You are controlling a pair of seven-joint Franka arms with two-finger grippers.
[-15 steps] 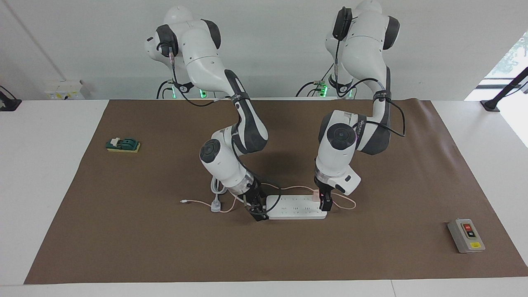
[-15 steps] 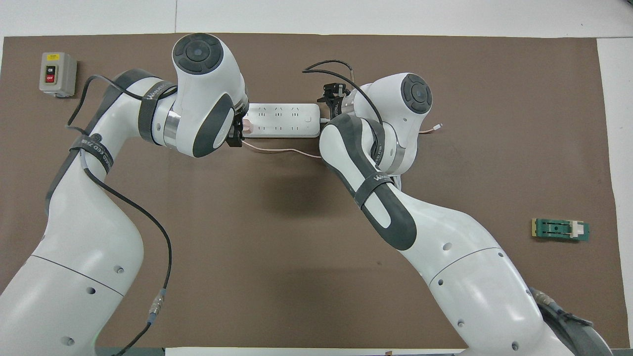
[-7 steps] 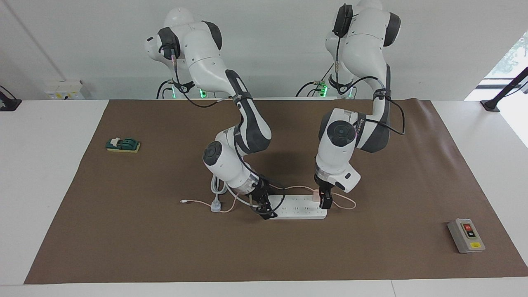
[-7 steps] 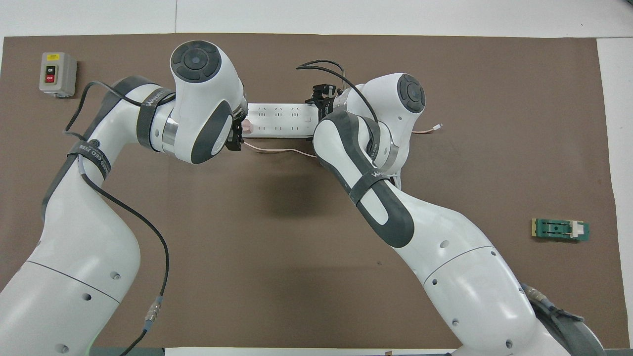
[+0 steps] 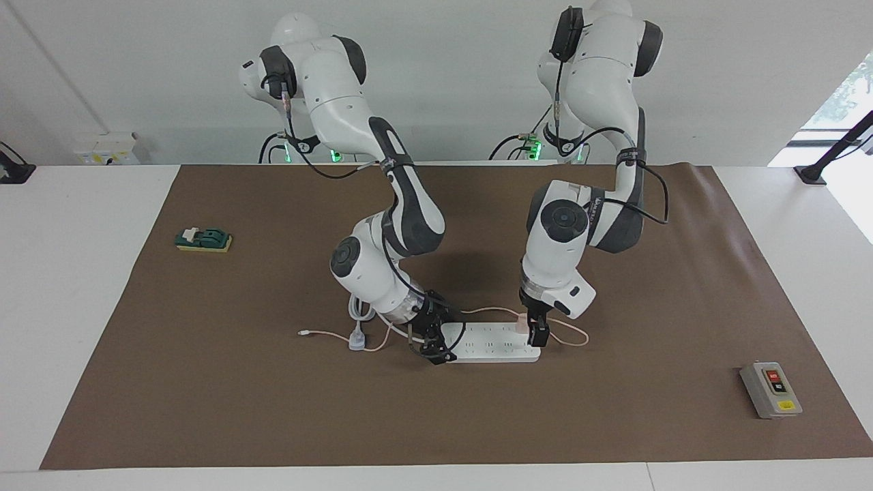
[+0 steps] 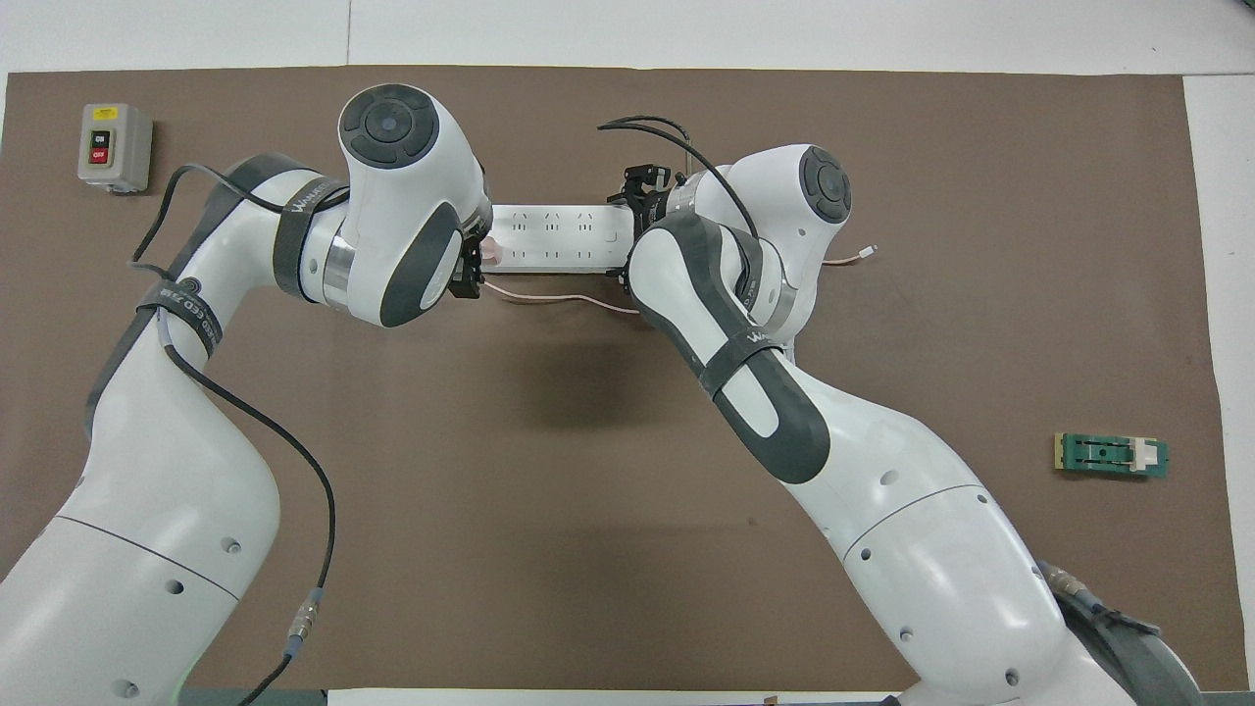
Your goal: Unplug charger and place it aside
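While both of my arms were bent down over the middle of the brown mat [image 5: 204, 409], my left gripper [image 5: 537, 332] stood nearly upright at the power strip [image 5: 492, 343], at its end toward my left arm's side of the table. Its fingers were spread as wide as they go, one on each side of the charger [image 5: 521, 320], the small pale-pink cube that was plugged into the strip; whether the pads pressed it or only flanked it I could not make out. My right gripper [image 5: 431, 351] was tilted steeply down onto the strip's other end, and its fingers were fully open.

From the facing camera I saw the grey-white plug [image 5: 357, 339] with its thick white cord lying on the mat toward my right arm's end (my own right forearm hid it from overhead). Overhead, my left wrist covered nearly all of the charger [image 6: 493, 253], yet the pink cable [image 6: 559, 298] showed plainly along the strip's side nearer to me, and its free tip lay past my right elbow.

Counted: one power strip, one charger, one grey-white plug, one grey switch box [image 5: 771, 389] and one green block [image 5: 203, 239], the last two well apart near opposite ends of the mat.
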